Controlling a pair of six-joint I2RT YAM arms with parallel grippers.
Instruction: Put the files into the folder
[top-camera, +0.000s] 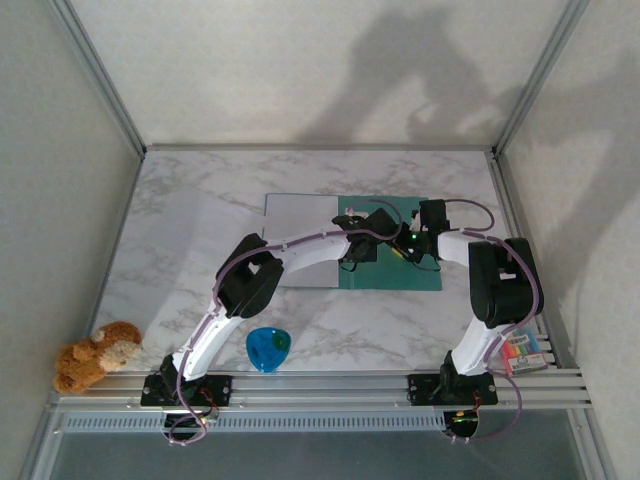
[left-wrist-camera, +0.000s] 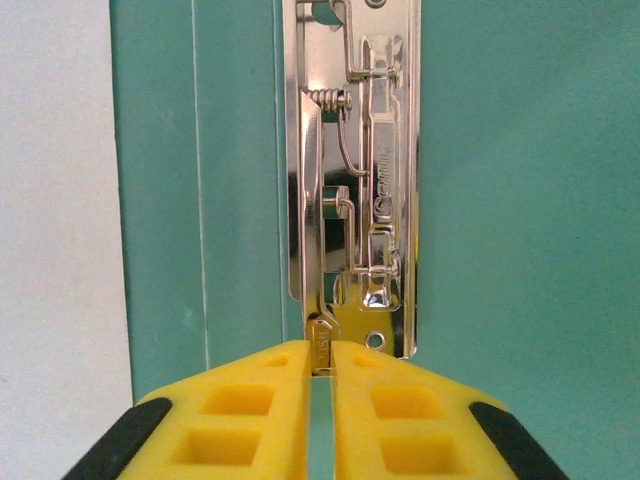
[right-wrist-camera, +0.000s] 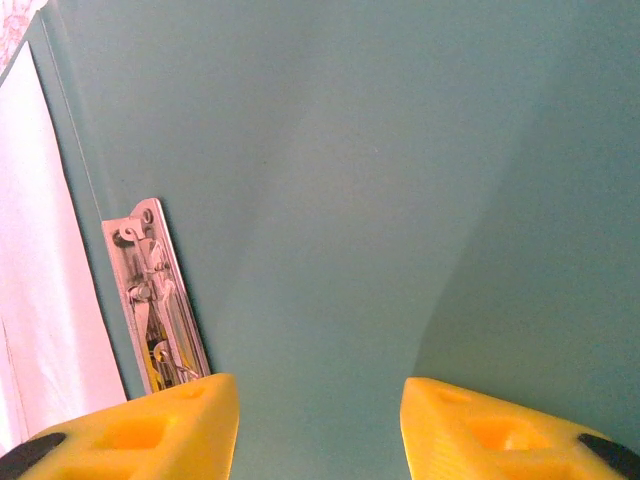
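Observation:
The folder (top-camera: 400, 272) lies open and flat mid-table, its right half teal. In the left wrist view the folder (left-wrist-camera: 520, 200) carries a shiny metal clip (left-wrist-camera: 355, 200) beside the spine. My left gripper (left-wrist-camera: 321, 365) is shut on the small lever tab (left-wrist-camera: 322, 345) at the clip's near end. A pale sheet (top-camera: 300, 235) covers the left half; I cannot tell whether it is the files or the flap's inside. My right gripper (right-wrist-camera: 320, 410) hangs open just over the bare teal panel (right-wrist-camera: 350, 180), right of the clip (right-wrist-camera: 150, 290), holding nothing.
A small blue cup (top-camera: 268, 348) stands near the front edge between the arm bases. A brown plush toy (top-camera: 95, 355) lies at the front left corner. A colourful box (top-camera: 525, 352) sits at the front right. Walls close in the table on three sides.

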